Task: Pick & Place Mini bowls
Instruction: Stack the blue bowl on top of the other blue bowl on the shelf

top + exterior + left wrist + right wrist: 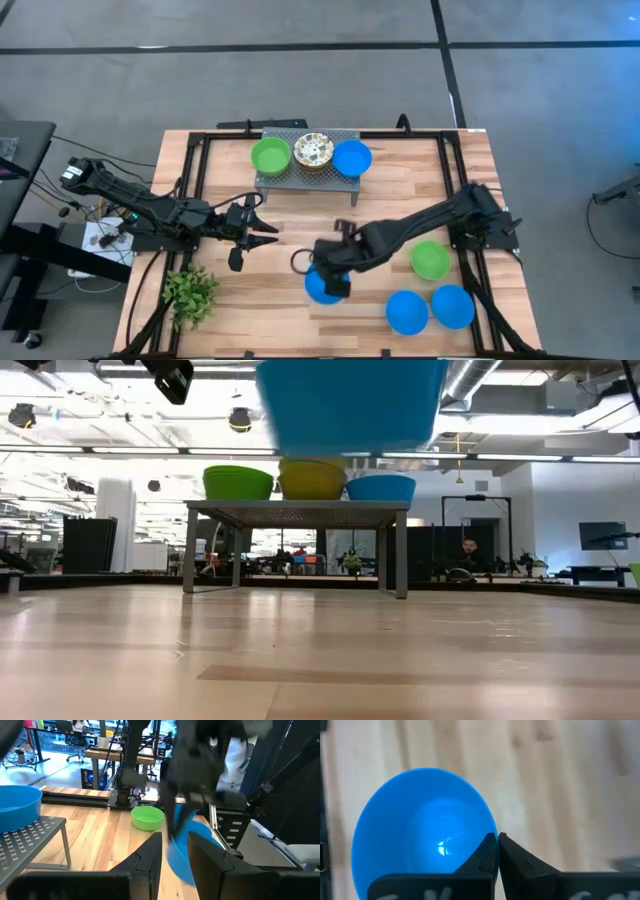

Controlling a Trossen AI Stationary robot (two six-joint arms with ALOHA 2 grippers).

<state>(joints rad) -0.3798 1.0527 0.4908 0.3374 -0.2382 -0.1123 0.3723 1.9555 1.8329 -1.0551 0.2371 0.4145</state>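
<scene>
My right gripper (497,836) is shut on a blue mini bowl (322,286), held above the table's near middle. The low view shows that bowl (350,405) high off the wood. A green bowl (270,156), a white floral bowl (312,152) and a blue bowl (352,158) stand on a grey rack (305,182) at the far middle. One green bowl (430,260) and two blue bowls (407,312) (452,306) rest on the table at the near right. My left gripper (258,232) waits open at the left middle, touching nothing. My right gripper pinches the blue bowl's rim (491,829) between its two fingers, one finger inside the bowl and one outside. The fingers come from above, slanting down. The bowl hangs below them, lifted clear of the table.
A small leafy plant (190,293) stands at the near left corner. Black rails (200,160) run along the table's left and right sides. Bare wood (290,225) lies between the rack and the held bowl.
</scene>
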